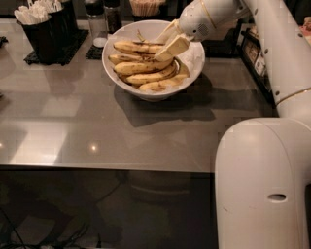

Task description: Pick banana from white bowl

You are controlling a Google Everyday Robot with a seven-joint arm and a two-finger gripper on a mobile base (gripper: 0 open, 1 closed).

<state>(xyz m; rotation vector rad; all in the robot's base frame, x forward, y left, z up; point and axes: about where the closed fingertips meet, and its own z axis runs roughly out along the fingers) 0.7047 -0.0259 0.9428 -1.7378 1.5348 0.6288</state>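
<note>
The white bowl (pixel 194 63) stands at the back middle of the grey counter and holds several bananas on crumpled white paper. The streaked, nearly straight banana (pixel 133 47) lies on top at the back of the pile. Curvier yellow bananas (pixel 141 66) lie below it. My gripper (pixel 168 41) reaches down into the bowl's right side from the upper right. Its fingers are apart, one above and one below the right end of the top banana. The lower finger (pixel 174 47) rests at the pile. The banana still lies in the bowl.
A black caddy of white cutlery (pixel 41 26) stands at the back left, with shakers (pixel 97 19) and a holder of sticks (pixel 145 7) behind the bowl. My white arm and base (pixel 262 180) fill the right side. A dark rack (pixel 255 48) stands at the right edge.
</note>
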